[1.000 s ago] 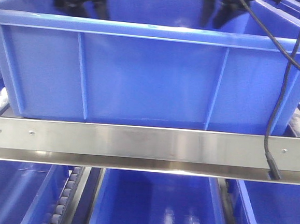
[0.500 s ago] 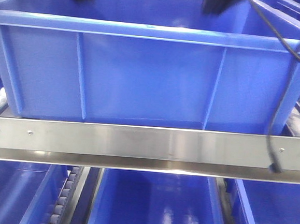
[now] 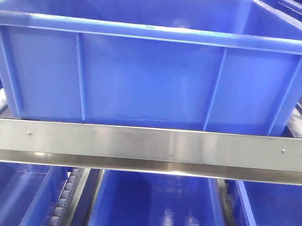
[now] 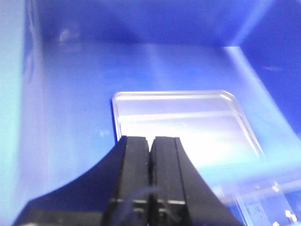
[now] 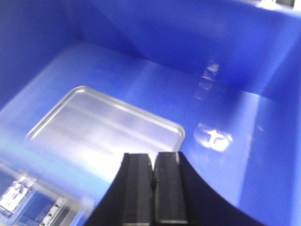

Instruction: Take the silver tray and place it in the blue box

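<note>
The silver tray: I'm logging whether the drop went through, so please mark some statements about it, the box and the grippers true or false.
1. The silver tray lies flat on the floor of the blue box. True.
2. The left gripper is clamped on the tray. False: its fingers are shut together with nothing between them, above the tray.
3. The right gripper is shut and empty. True.
4. The tray leans upright against a box wall. False: it lies flat.
5. In the front view, both grippers hang over the box. False: only a dark shape shows at the top left corner.
</note>
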`<state>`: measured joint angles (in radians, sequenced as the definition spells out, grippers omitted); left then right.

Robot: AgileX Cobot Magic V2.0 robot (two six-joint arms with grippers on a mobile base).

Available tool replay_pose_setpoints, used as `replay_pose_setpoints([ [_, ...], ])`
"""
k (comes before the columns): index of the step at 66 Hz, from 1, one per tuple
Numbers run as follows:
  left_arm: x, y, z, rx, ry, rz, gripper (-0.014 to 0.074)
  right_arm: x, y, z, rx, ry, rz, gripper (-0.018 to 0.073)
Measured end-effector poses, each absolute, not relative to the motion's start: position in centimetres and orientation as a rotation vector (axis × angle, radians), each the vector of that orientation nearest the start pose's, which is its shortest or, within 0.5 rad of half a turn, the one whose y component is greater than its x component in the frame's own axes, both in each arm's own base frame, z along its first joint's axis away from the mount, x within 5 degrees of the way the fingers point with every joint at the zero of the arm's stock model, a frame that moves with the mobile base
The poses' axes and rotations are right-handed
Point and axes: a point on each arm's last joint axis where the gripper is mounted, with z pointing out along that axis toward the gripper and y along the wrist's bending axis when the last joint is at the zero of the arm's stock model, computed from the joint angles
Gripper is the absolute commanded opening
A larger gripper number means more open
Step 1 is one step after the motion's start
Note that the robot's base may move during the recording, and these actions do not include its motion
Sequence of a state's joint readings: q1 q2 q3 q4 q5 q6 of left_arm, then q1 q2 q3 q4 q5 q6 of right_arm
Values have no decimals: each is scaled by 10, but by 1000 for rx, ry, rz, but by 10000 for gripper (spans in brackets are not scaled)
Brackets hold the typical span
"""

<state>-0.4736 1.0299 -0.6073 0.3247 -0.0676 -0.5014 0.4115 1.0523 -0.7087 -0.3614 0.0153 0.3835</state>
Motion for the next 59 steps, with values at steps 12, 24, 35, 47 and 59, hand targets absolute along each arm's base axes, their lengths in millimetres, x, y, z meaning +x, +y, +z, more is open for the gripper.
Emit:
replay_pose_setpoints([
  [12, 143, -76, 282, 310, 1769, -474, -93, 154, 67, 308, -345, 1734, 312, 53],
  [24, 103, -56, 269, 315, 1661, -477, -93, 107, 46, 289, -324, 1651, 316, 53],
  [35, 89, -49, 262, 309, 1608, -485, -93, 87, 37, 280, -310, 1591, 323, 53],
  [47, 87, -48, 260, 308, 1606, -485, -94, 86, 36, 280, -310, 1583, 322, 53],
  [59, 87, -48, 260, 310, 1605, -483, -94, 86, 36, 280, -310, 1583, 322, 53],
])
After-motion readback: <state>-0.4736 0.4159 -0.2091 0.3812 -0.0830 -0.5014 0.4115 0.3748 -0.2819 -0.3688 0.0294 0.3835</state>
